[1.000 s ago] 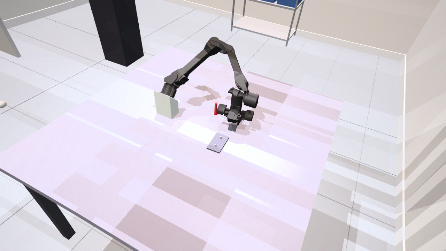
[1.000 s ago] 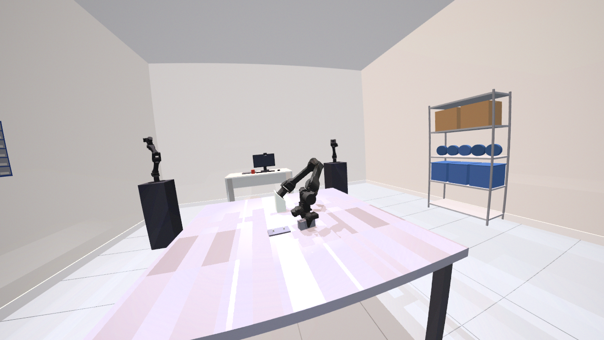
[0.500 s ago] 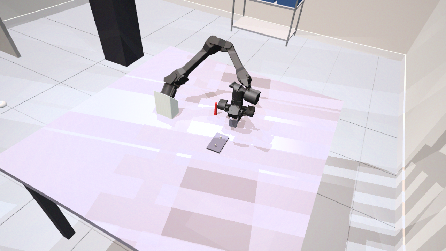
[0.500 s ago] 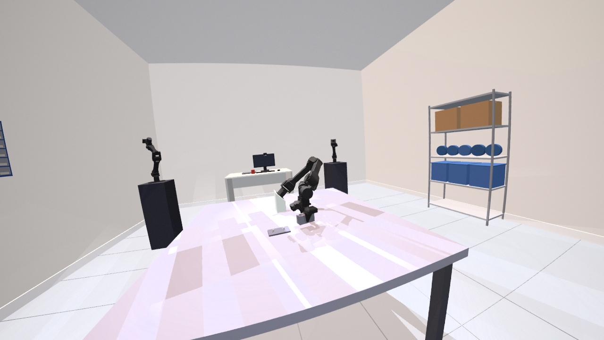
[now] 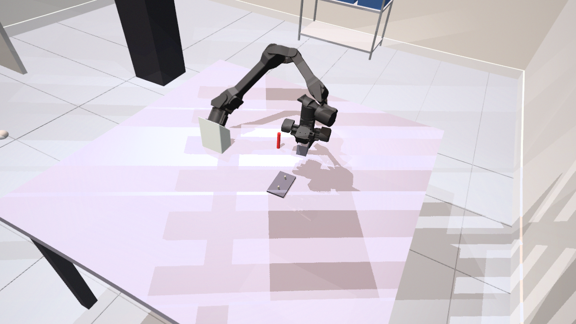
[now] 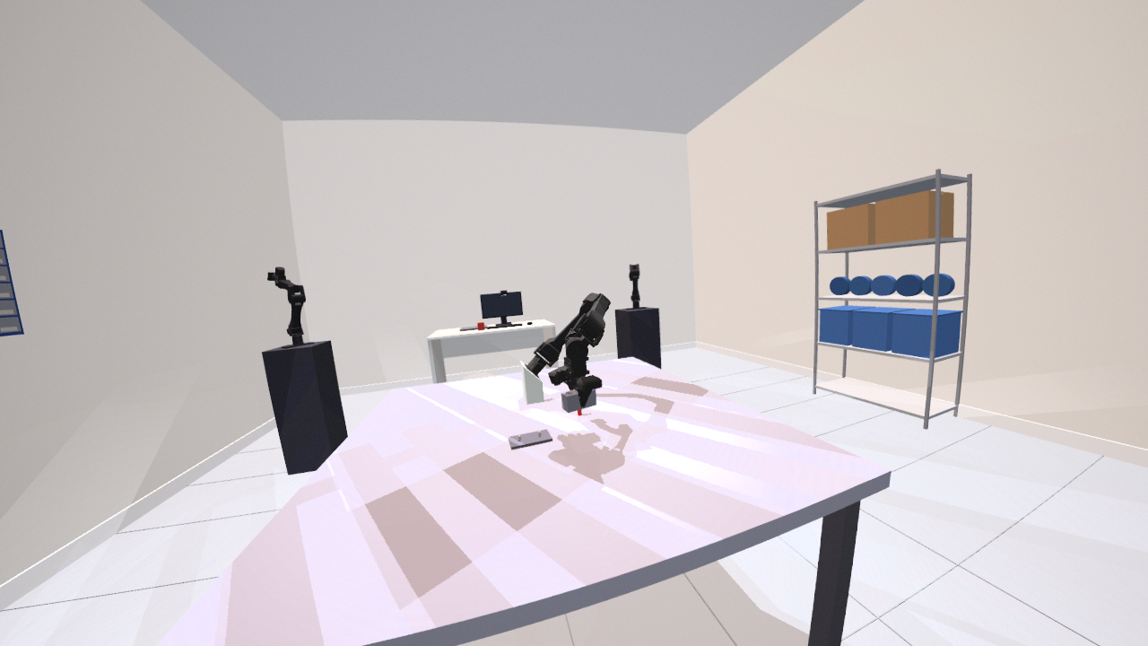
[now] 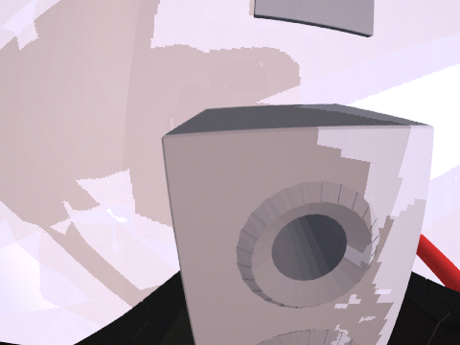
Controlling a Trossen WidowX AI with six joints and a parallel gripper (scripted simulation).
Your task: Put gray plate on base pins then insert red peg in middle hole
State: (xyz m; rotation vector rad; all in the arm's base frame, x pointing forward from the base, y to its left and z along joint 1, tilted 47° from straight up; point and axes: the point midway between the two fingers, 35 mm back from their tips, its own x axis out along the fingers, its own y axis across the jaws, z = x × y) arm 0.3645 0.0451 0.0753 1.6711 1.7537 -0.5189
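My gripper [image 5: 304, 143] [image 6: 585, 395] is shut on the gray plate [image 5: 301, 150] [image 6: 572, 402] [image 7: 206, 192], a thick block, and holds it above the table. In the wrist view one round hole shows fully and a second is cut off below. The flat base [image 5: 287, 186] [image 6: 529, 440] [image 7: 316, 13] lies on the table, apart from the plate, with two short pins standing up and nothing on them. The red peg [image 5: 278, 141] [image 6: 579, 413] [image 7: 438, 264] stands upright on the table, left of the gripper in the top view. The plate's underside is hidden.
A pale upright panel [image 5: 214, 137] [image 6: 533, 386] stands at the arm's base, beyond the peg. The table [image 5: 120, 225] [image 6: 642, 554] carries striped shadows. A shelf rack [image 6: 936, 321] and dark pedestals [image 6: 308, 409] [image 6: 639, 337] stand away from the table.
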